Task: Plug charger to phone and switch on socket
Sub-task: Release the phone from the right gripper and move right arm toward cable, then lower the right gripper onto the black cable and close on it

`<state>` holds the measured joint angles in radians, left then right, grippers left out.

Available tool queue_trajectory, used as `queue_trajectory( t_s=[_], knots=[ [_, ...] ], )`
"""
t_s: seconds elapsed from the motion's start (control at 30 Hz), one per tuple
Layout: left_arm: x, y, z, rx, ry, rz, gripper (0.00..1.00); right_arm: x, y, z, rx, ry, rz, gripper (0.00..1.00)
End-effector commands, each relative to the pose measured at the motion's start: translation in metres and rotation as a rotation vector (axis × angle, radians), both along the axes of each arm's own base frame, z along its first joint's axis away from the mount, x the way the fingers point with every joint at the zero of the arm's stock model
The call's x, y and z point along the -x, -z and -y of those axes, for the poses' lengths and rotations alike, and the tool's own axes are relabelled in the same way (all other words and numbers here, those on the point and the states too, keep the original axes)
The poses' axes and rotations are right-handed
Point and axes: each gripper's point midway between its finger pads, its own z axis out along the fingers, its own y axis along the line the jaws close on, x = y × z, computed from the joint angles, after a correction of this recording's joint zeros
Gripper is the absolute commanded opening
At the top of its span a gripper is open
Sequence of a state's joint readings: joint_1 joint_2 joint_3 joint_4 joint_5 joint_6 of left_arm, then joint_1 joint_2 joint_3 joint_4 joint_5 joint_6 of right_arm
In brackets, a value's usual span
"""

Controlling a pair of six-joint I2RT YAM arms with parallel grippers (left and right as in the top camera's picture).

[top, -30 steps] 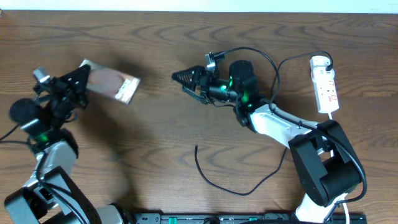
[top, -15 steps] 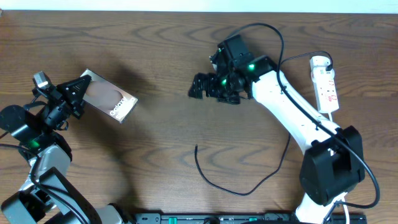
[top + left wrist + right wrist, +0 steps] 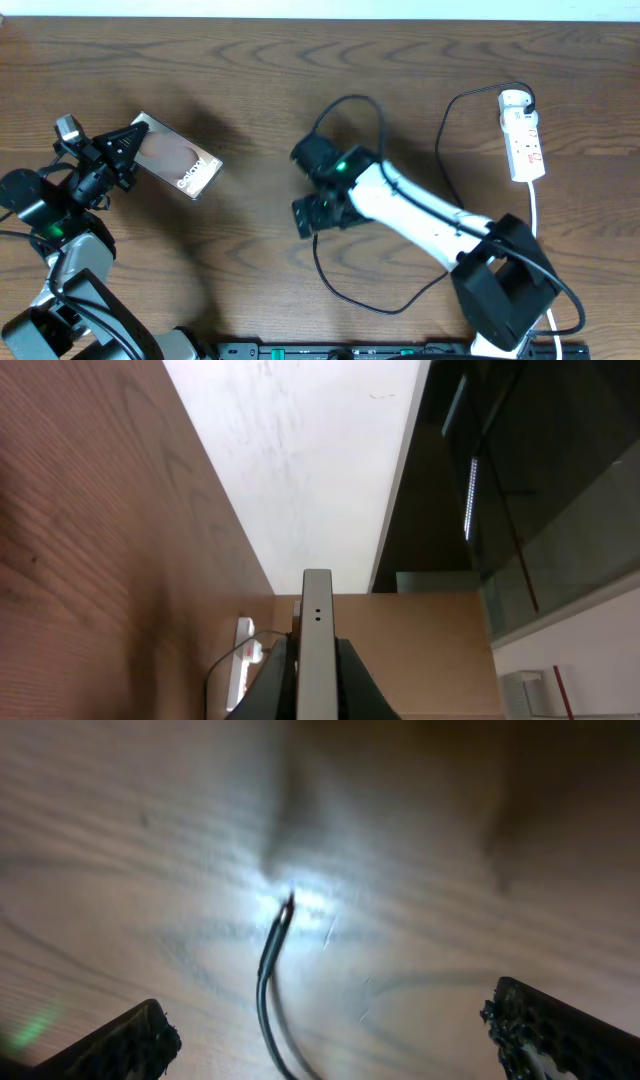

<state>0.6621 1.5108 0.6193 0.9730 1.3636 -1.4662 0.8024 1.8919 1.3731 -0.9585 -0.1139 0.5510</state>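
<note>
**Q:** Left claw point(image 3: 133, 145), state?
**A:** Clenched on the phone point(image 3: 182, 160). The slab is gripped at its left end, at the left of the table point(image 3: 250, 80), with the glossy face up and the white lettering toward its right end. In the left wrist view the thin edge of the phone point(image 3: 317, 650) is seen clamped between the two fingers point(image 3: 268, 682). It is lifted off the wood.

**Q:** Right claw point(image 3: 308, 214)?
**A:** Released. In the right wrist view the fingers point(image 3: 112, 1046) are spread wide and nothing is held. The charger point(image 3: 265, 982) is seen on the wood below, and its plug tip point(image 3: 287, 906) lies between them, untouched.

**Q:** Charger and socket positions?
**A:** The charger point(image 3: 385, 311) is laid in a loose curve at the near middle of the table, and its free end is noted just near of the right claw. The socket point(image 3: 524, 140) is found at the far right, well apart from phone and plug tip. The switch position cannot be read.
</note>
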Motion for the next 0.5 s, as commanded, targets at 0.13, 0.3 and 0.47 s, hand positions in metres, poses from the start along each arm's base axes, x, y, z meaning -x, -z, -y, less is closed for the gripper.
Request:
queue_trajectory(
  t_s=[0.13, 0.3, 0.47],
  knots=[
    [0.002, -0.011, 0.001, -0.025, 0.02, 0.032, 0.07, 0.03, 0.026, 0.002, 0.085, 0.088, -0.011, 0.96],
    [0.002, -0.011, 0.002, -0.025, 0.021, 0.032, 0.07, 0.033, 0.037, 0.005, 0.086, 0.13, -0.016, 0.69],
    [0.002, -0.011, 0.002, -0.025, 0.021, 0.032, 0.07, 0.032, 0.04, 0.008, 0.094, 0.149, -0.017, 0.57]
  ],
)
